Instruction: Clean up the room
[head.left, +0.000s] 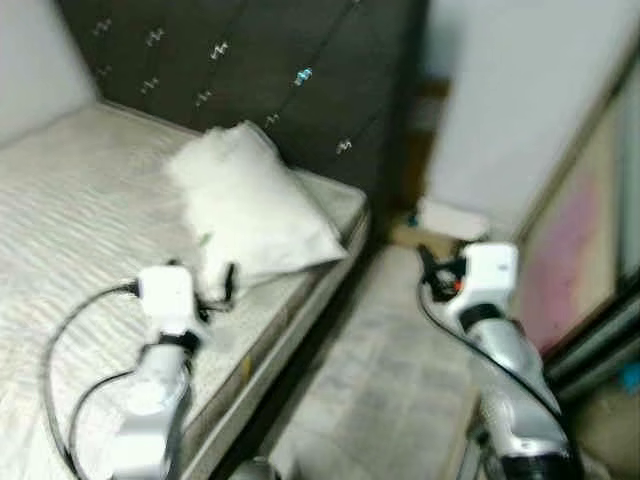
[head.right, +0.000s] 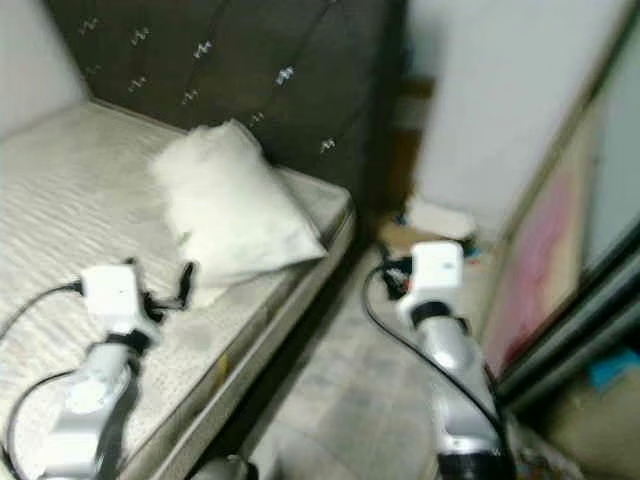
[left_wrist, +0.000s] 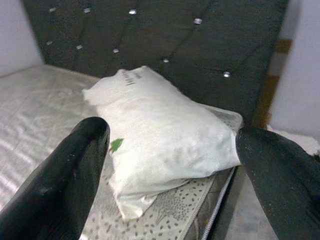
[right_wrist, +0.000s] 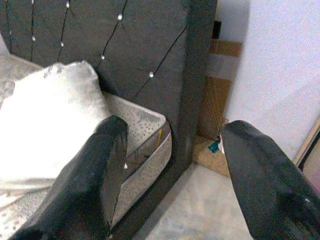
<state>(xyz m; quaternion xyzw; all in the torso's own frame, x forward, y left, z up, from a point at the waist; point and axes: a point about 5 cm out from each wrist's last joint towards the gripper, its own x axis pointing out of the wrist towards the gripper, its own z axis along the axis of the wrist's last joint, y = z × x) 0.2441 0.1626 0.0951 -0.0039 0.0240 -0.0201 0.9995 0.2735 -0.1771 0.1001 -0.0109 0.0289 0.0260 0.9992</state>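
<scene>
1 white pillow (head.left: 252, 208) lies on the bare mattress (head.left: 70, 210), close to the mattress's head-end corner on the robot's right, its upper end leaning toward the dark tufted headboard (head.left: 260, 70) and its lower end reaching near the mattress's side edge. A small green mark shows on the pillow's near side in the left wrist view.

2 grippers are raised. The left gripper (head.left: 222, 285) is over the mattress near its side edge, just short of the pillow's lower end; in the left wrist view its 2 black fingers (left_wrist: 75, 170) are spread wide with the pillow between them in the distance, gripping nothing. The right gripper (head.left: 432, 268) hangs over the pale floor (head.left: 390, 370) beside the bed, apart from the mattress; its 2 fingers (right_wrist: 95, 175) are likewise spread wide and hold nothing, pointing at the headboard's end and the mattress corner.

Past the headboard, 1 brown cardboard piece (right_wrist: 216, 95) stands against the white wall (head.left: 520, 90), with small blurred items on the floor at its foot.
</scene>
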